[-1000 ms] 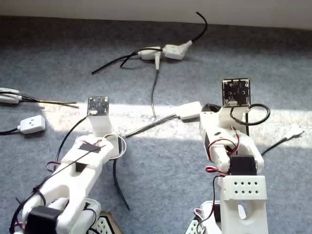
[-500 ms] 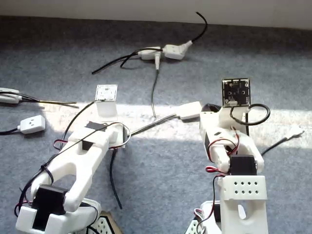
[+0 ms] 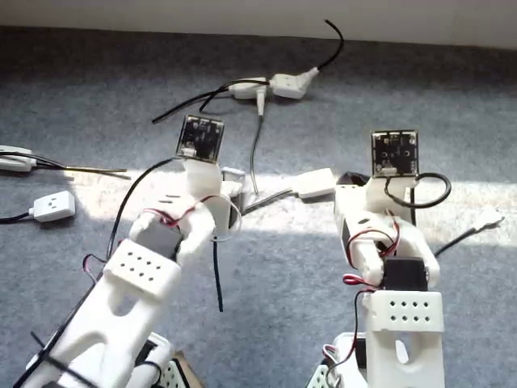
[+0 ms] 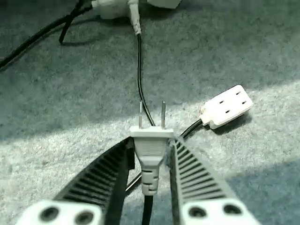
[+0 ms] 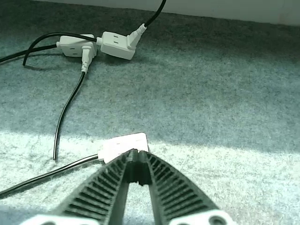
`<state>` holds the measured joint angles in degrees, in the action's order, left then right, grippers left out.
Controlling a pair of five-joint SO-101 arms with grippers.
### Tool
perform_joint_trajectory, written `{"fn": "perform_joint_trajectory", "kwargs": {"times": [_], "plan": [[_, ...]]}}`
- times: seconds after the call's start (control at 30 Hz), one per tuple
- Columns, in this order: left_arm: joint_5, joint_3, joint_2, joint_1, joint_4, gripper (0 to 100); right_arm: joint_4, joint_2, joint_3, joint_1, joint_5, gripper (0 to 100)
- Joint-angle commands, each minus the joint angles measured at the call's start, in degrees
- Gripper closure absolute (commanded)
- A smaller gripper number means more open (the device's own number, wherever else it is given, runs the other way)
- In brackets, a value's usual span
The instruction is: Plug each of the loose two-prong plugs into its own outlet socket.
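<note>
**L wrist view:** L claw (image 4: pixel 151 149) pinches a white two-prong plug (image 4: pixel 150 143) by its ribbed body, prongs aimed at the far edge of the grey carpet (image 4: pixel 262 56). The white three-way outlet socket (image 4: pixel 226 106) lies near, off to one side, every slot showing empty. Likely snag: prongs and slots aren't lined up, so a skewed push could shove the light socket away or twist the plug in the pads. The plug's black cord (image 4: pixel 147 213), trailing under the arm, may drag too.

**R wrist view:** R claw (image 5: pixel 137 157) is pressed together, nothing seen btwn its jaws, tips well above the carpet, in line with that same socket's near edge. That's a hover, not a clamp, so no bracing. By the far edge lie two joined sockets (image 5: pixel 115 45), each w/ a plug already in.

**High view:** both arms stand mid-carpet, the three-way socket btwn them. A spare socket (image 3: pixel 52 206), apparently empty, sits near the left edge. A loose plug (image 3: pixel 489 217) lies near the right edge, well apart.
</note>
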<state>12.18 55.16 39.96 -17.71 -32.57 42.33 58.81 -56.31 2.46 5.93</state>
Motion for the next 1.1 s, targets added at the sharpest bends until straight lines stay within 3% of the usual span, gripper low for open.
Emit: {"fn": "perform_joint_trajectory", "kwargs": {"times": [0.0, 0.13, 0.23, 0.33, 0.53, 0.8, 1.07], "plan": [[-0.53, 6.11, 10.24, -3.91, 14.77, 99, -3.82, 0.31, 0.75, -5.67, -0.26, 99.1], [-0.62, 18.86, 9.01, -6.29, 37.63, 99, -4.7, -0.13, 0.92, -6.37, -3.69, 99.1], [-0.79, 26.42, 6.02, -9.54, 55.12, 99, -4.53, -0.13, 0.92, -3.03, -3.43, 99.1], [-0.88, 28.97, 1.71, -12.18, 65.41, 99, -3.3, -0.13, 1.19, 2.15, -3.43, 99.1], [-0.88, 25.45, -10.51, -12.79, 76.13, 99, 3.91, -0.31, 7.78, 13.76, -3.69, 99.1], [-5.89, 23.08, -25.27, -14.37, 88.7, 99, 6.11, -0.31, 9.01, 20.79, -3.52, 99.1], [-6.33, 23.08, -27.74, -16.04, 91.69, 99, 6.9, -0.31, 9.1, 26.77, -3.43, 99.1]]}}
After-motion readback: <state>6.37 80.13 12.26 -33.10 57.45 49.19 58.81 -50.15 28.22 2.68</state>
